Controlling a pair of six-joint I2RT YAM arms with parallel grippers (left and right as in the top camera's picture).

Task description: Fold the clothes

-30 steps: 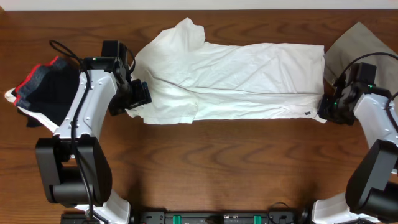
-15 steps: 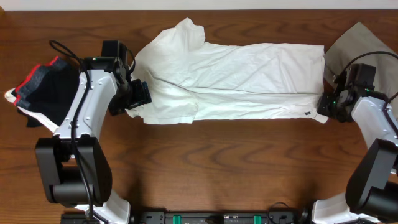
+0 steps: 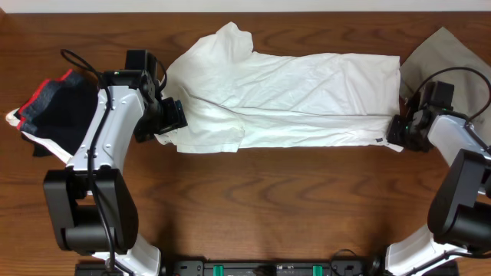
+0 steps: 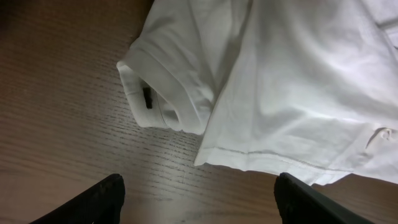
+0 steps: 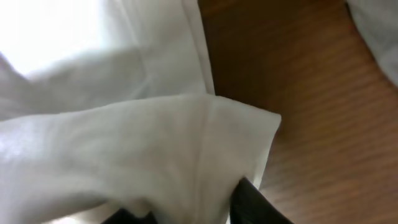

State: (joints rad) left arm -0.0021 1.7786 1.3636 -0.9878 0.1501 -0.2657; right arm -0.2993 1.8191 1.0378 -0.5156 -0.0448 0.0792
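White shirt (image 3: 284,96) spread across the table (image 3: 268,207), collar toward the far left. Left gripper (image 3: 170,116) just beside the folded sleeve (image 4: 165,93), well above the wood; fingers (image 4: 102,199) spread wide, nothing between them. Right gripper (image 3: 399,132) at the near right corner of the hem, cloth draped over one finger (image 5: 252,202); pinching or not, cannot tell. Dark pile (image 3: 57,107) at the left end, well apart from the shirt. Grey cloth (image 3: 445,54) at the far right, near the shirt's edge.
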